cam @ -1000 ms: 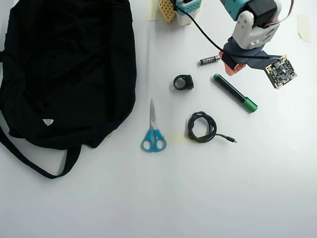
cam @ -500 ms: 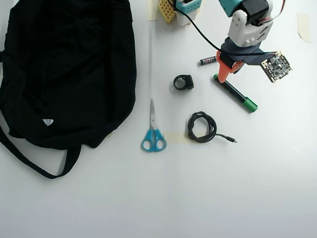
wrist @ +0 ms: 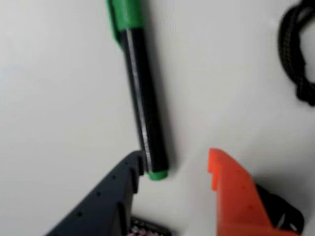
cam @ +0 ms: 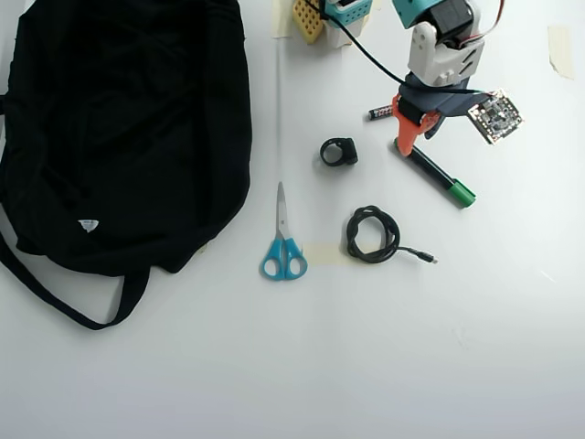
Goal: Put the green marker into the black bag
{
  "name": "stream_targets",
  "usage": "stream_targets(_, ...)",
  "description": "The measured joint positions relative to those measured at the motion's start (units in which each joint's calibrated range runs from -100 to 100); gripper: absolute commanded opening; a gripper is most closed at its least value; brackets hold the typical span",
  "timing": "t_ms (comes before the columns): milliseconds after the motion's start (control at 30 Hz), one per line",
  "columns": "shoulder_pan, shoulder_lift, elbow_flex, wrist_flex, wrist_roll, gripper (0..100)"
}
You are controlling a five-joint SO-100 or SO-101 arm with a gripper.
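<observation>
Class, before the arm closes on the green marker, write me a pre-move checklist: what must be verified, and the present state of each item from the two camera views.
1. Gripper open: ok. The dark finger and the orange finger stand clearly apart in the wrist view.
2. Green marker between the fingers: not ok. Only its small green end lies by the dark fingertip; the barrel runs away from the gap.
3. Marker free of neighbours: ok. The coiled black cable and the black ring lie apart from it.
4. Black bag open to receive: cannot tell. No opening shows from overhead.
5. Path to the bag: not ok. The scissors lie between.
</observation>
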Motion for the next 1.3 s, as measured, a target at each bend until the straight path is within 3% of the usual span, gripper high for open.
stream_targets(467, -4.2, 0.0, 0.2, 0.0, -3.4, 17)
stream_targets(867, -4.2, 3.1, 0.2, 4.7, -3.2, 34)
stream_targets(1300, -4.2, 11.9, -9.8, 13.3, -1.0, 34)
